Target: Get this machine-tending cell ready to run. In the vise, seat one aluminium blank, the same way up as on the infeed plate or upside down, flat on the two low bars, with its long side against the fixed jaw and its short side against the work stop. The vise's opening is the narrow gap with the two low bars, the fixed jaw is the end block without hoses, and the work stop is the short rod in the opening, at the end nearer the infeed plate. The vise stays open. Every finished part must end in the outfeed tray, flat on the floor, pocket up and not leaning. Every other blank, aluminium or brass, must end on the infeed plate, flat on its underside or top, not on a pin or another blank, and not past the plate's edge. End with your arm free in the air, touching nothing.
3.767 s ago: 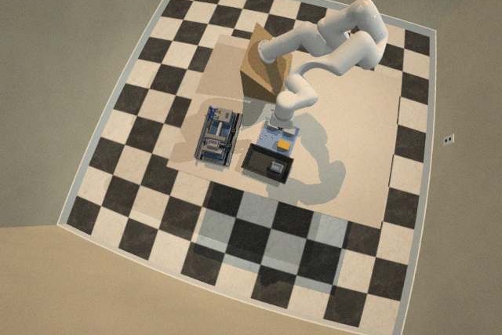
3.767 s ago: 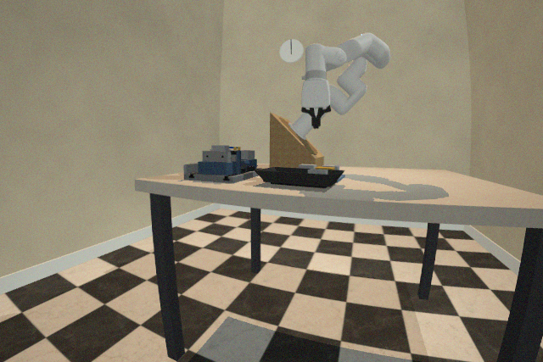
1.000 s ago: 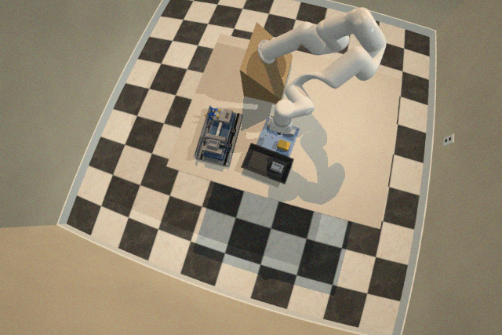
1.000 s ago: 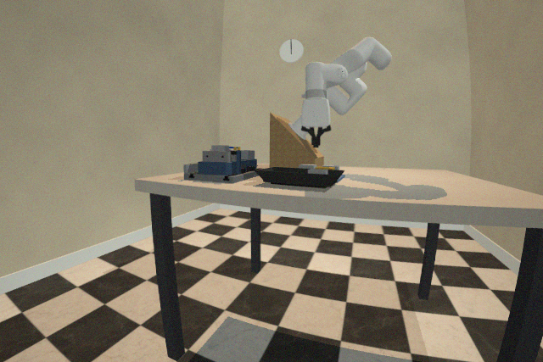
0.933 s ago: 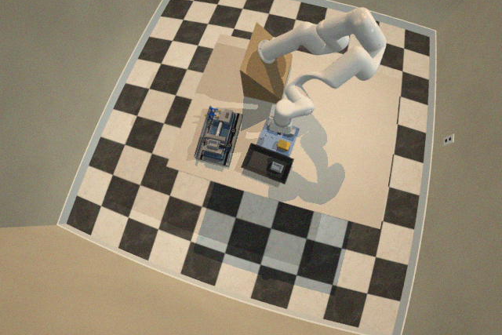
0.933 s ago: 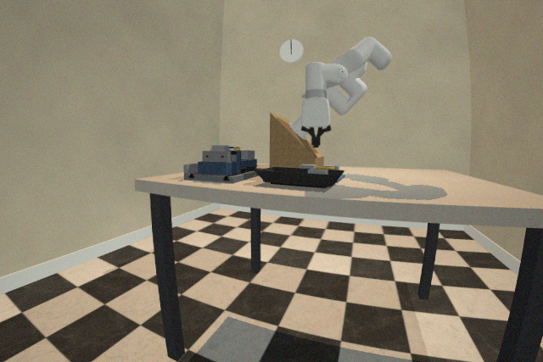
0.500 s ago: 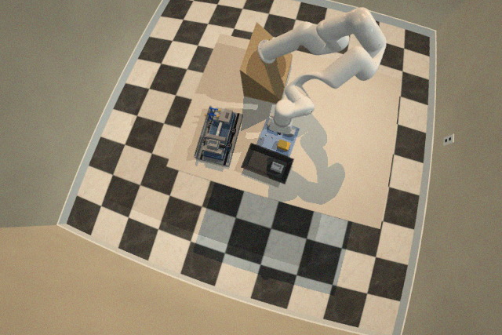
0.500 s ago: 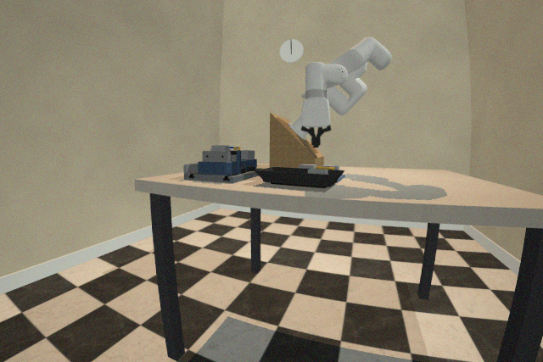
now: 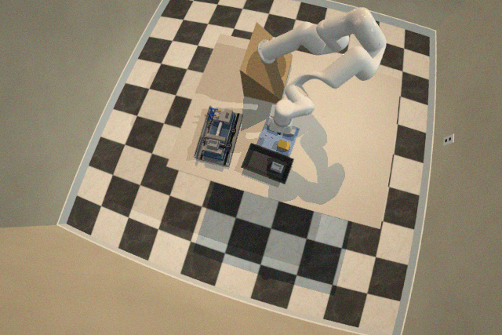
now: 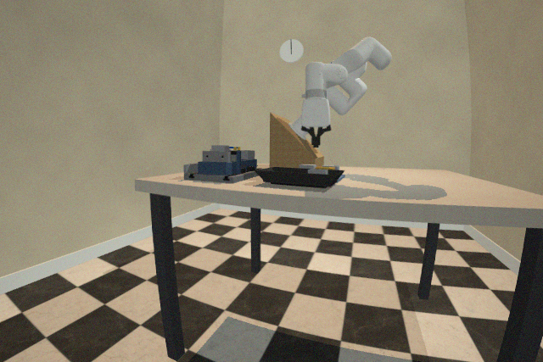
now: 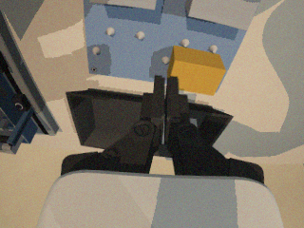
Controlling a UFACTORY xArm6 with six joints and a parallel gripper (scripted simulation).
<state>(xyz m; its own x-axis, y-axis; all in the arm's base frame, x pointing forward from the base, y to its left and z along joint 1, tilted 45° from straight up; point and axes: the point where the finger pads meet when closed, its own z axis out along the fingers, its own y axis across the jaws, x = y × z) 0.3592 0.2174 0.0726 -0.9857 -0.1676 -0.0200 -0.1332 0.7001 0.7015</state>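
My gripper (image 11: 164, 90) is shut and empty. It hangs in the air above the near edge of the blue infeed plate (image 11: 171, 19), as the side view (image 10: 315, 141) shows. On the plate lie a brass blank (image 11: 196, 70) just ahead of the fingertips and two grey aluminium blanks (image 11: 223, 0) at the far end. The black outfeed tray (image 9: 267, 162) sits beside the plate and holds a grey finished part (image 9: 277, 167). The blue vise (image 9: 214, 133) stands to the left, with a grey block between its jaws.
A tan wedge-shaped ramp (image 9: 265, 65) stands behind the infeed plate, close to my arm. Small pins stick up from the plate (image 11: 141, 36). The table's right half holds nothing but shadow.
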